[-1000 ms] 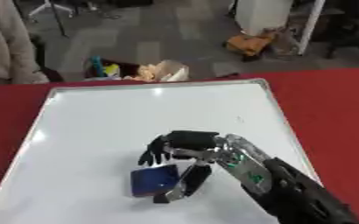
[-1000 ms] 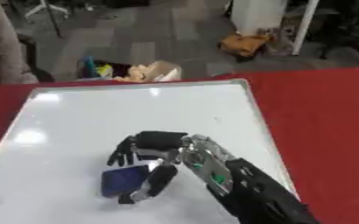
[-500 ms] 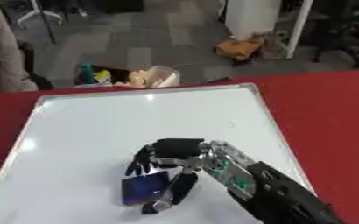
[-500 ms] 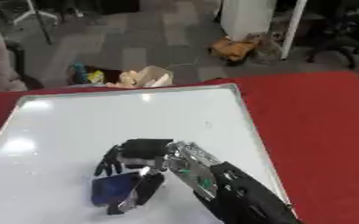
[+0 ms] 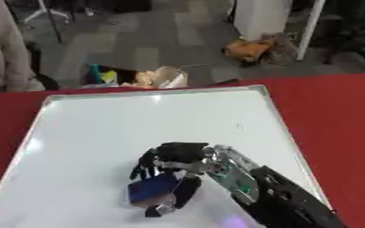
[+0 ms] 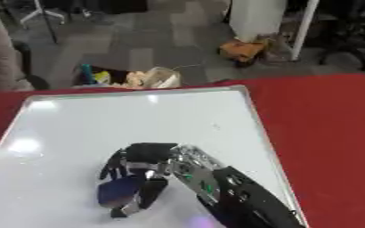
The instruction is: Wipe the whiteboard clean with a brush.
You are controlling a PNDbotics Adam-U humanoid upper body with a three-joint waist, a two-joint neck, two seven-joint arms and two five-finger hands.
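While gripped: right hand (image 5: 187, 165) fingers curl around blue block-shaped brush (image 5: 149, 192).
Brush position: flat on white metal-framed whiteboard (image 5: 123, 124), near its lower edge.
Support: red table (image 5: 334, 111).

The whiteboard (image 5: 139, 129) is plain white with a thin silver frame and lies on a deep red table (image 5: 334, 111). The brush (image 5: 151, 191) near the board's near edge is dark blue. The right hand (image 5: 182, 162) curled round it is black with silver parts, and its arm shows small green spots. The far floor (image 5: 162, 40) is grey.
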